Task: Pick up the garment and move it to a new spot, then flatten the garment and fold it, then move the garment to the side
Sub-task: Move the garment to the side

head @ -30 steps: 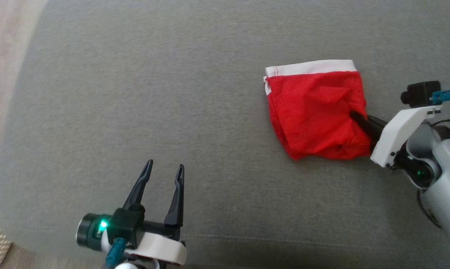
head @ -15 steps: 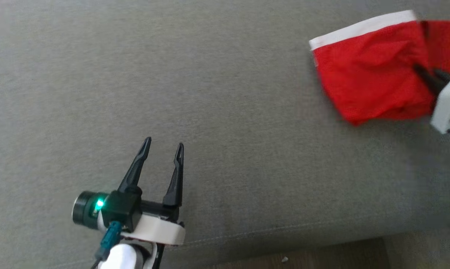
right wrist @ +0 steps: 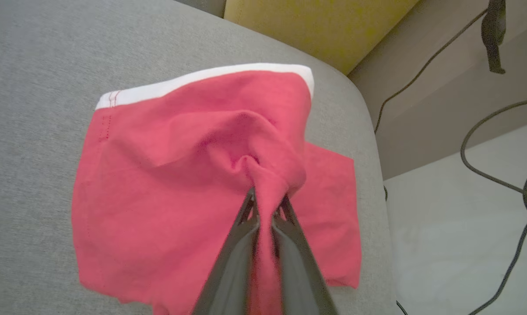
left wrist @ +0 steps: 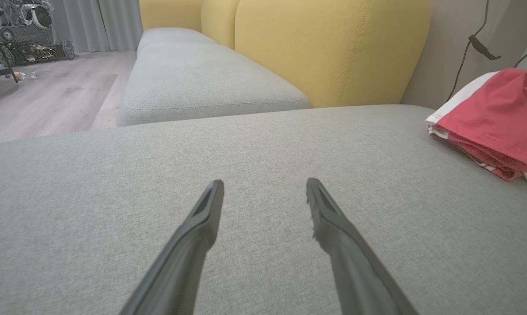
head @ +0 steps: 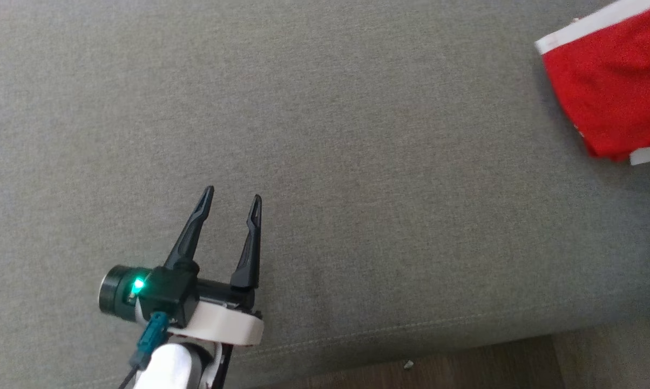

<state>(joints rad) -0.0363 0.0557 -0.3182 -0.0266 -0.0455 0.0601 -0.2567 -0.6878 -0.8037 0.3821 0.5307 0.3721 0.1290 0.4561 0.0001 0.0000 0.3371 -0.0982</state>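
With the right gripper point(right wrist: 265, 199), pinched tight a bunched-up fold of the red garment point(right wrist: 158, 175). Folded in layers below on the grey sofa seat point(right wrist: 36, 65), close to its corner. Held the left gripper point(head: 232, 194), fingers spread wide, above bare seat, well apart from the red garment.

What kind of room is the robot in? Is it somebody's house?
Probably a living room, or a lab set up like one: a grey sofa seat, yellow back cushions behind it, and a wooden floor with curtains.
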